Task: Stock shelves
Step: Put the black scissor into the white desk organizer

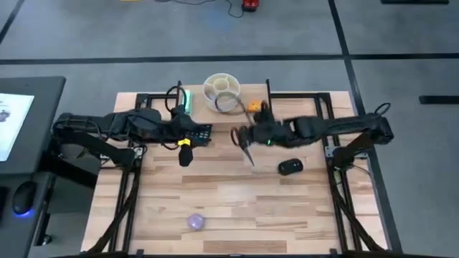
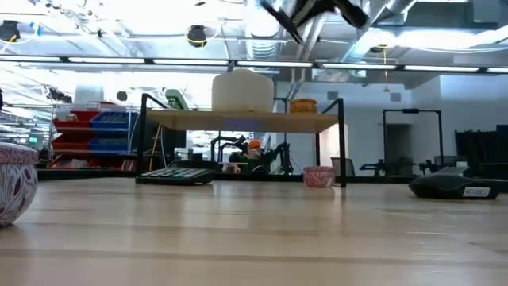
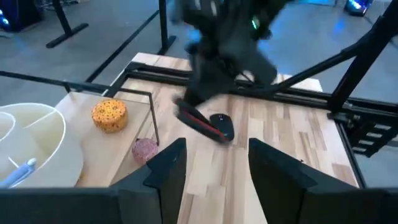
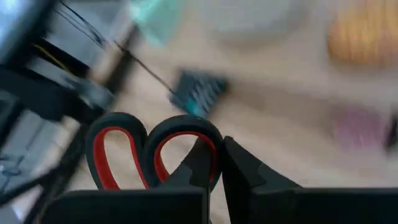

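Red-handled scissors [image 4: 152, 155] clamped in right hand [image 4: 214, 163], left hand [image 3: 211, 165] apart, mouse [image 1: 290, 167] nearby, shelves [image 2: 242, 121] behind.

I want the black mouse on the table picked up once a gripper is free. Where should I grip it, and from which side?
Grip the mouse across its narrow middle, coming straight down from above: it lies flat and low, with bare table all round it. The left gripper is open and empty; the right gripper is shut on the scissors.

A bowl [image 1: 221, 93] sits on the shelf [image 1: 215, 107], calculator [image 2: 176, 174] seemingly beneath.
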Robot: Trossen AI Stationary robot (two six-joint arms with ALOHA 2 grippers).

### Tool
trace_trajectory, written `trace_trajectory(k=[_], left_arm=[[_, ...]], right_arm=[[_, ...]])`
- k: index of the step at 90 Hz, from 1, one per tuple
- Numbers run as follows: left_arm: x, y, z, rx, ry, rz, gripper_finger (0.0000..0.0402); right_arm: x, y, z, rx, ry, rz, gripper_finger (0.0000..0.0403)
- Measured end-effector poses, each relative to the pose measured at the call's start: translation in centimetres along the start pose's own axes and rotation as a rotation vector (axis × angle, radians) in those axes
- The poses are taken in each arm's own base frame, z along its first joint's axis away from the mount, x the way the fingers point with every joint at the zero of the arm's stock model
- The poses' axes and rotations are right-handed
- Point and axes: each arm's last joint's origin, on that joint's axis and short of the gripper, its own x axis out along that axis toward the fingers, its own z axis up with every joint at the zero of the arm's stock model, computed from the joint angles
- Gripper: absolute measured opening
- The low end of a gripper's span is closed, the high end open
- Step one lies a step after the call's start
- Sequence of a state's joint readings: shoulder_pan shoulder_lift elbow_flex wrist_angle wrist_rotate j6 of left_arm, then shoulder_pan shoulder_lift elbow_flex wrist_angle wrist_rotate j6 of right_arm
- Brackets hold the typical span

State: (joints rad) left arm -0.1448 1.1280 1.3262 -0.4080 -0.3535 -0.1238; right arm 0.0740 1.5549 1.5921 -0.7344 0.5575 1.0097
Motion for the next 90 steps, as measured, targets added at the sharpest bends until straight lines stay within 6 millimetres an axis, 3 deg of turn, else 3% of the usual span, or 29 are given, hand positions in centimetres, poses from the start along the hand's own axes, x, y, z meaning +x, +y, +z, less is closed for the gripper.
trace_trajectory(k=[18, 40, 61, 80, 90], left_arm=[[0.0, 0.0, -0.1, -0.008, 0.005, 0.006, 0.0151], [0.1, 0.1, -0.3, -0.020, 0.029, 0.029, 0.0151], [0.1, 0.1, -0.4, -0.036, 0.030, 0.045, 0.0151], [0.1, 0.2, -0.6, -0.063, 0.046, 0.058, 0.0151], [0.1, 0.2, -0.6, -0.085, 0.049, 0.059, 0.0151]], right_arm=[[-1.6, 1.8, 7.5, -0.145, -0.265, 0.144, 0.0004], [-1.1, 0.0, 13.6, -0.198, -0.511, 0.168, 0.0002], [4.6, -1.5, 16.1, -0.219, -0.542, 0.270, 0.0002], [9.2, -2.9, 16.6, -0.252, -0.525, 0.281, 0.0003], [10.6, -3.7, 16.6, -0.266, -0.504, 0.252, 0.0004]])
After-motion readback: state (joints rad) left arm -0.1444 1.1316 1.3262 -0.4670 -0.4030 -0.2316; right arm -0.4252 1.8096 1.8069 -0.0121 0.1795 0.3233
